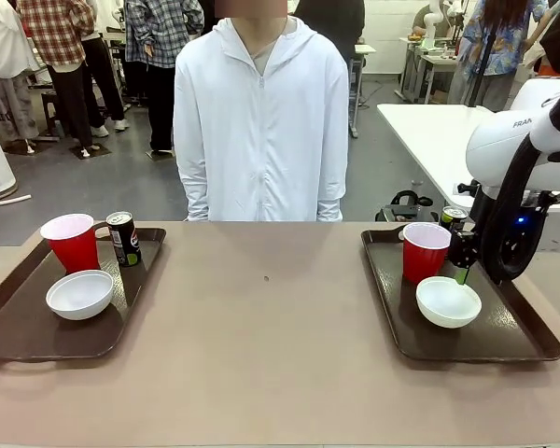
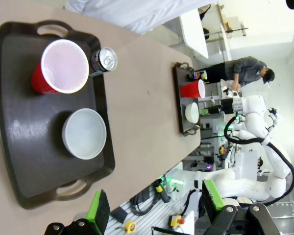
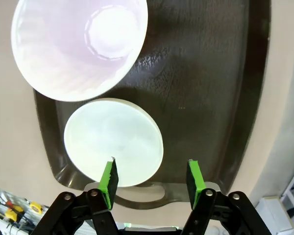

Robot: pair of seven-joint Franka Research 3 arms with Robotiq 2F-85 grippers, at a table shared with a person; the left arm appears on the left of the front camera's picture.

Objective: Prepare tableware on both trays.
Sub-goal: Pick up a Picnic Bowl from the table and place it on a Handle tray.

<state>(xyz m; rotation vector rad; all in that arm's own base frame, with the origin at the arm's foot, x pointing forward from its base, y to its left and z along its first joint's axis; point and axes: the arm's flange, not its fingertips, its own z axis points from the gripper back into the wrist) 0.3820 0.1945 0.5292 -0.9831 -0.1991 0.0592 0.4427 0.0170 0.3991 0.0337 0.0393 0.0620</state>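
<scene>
Right pincer (image 3: pixel 151 178), fingers apart and holding nothing, hangs over the right tray's (image 1: pixel 523 341) bowl (image 1: pixel 448 301). Cups (image 1: pixel 424 250) and cans (image 1: pixel 123 237) stand upright, bowls mouth-up.

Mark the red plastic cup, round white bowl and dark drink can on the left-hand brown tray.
red plastic cup (image 1: pixel 74 245), front view, on its red side wall.
small round white bowl (image 1: pixel 79 293), front view, on its inner surface.
small dark drink can (image 1: pixel 123 239), front view, on its printed side.

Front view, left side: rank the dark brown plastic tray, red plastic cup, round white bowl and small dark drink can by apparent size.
1. Dark brown plastic tray
2. Red plastic cup and round white bowl: too alike to rank
3. Small dark drink can
</scene>
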